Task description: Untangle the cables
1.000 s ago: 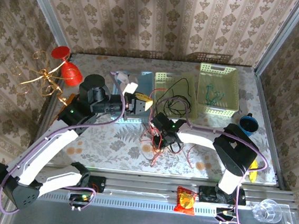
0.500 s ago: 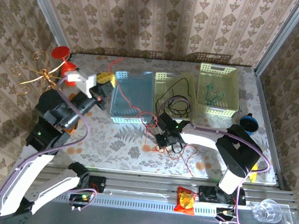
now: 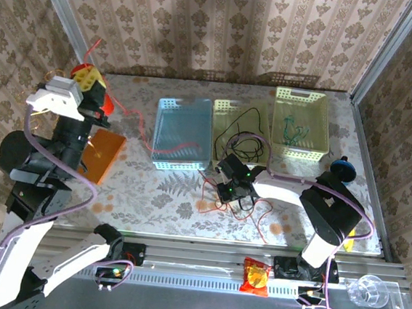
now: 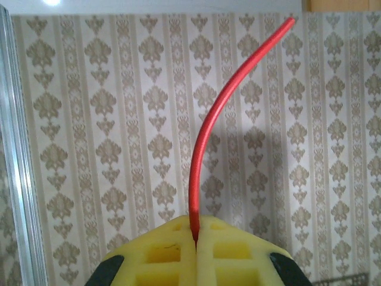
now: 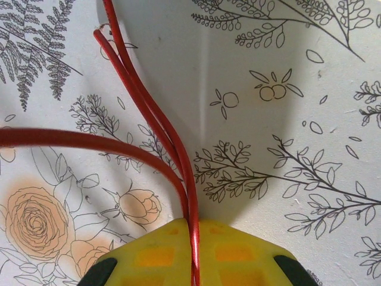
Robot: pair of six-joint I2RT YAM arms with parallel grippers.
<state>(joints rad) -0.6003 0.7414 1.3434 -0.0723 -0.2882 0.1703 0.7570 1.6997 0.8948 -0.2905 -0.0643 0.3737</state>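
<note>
Left fingers [image 4: 161, 256] are clamped shut on a red cable [image 4: 205, 137] whose free end curves up beyond their tips. Behind them its length slopes down and rightward over the blue basket [image 3: 168, 107] to the tangle of cables [image 3: 209, 196] at the right fingers [image 5: 155, 253], which are likewise shut, pinning red strands [image 5: 178, 155] against the worktop [image 5: 286, 89]. Its long axis runs arm to arm, so drawing it leftward looks right.

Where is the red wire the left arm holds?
In the top view, the red cable is pinched in the left tool, raised at far left, and trails across the blue basket toward the right tool.
</note>
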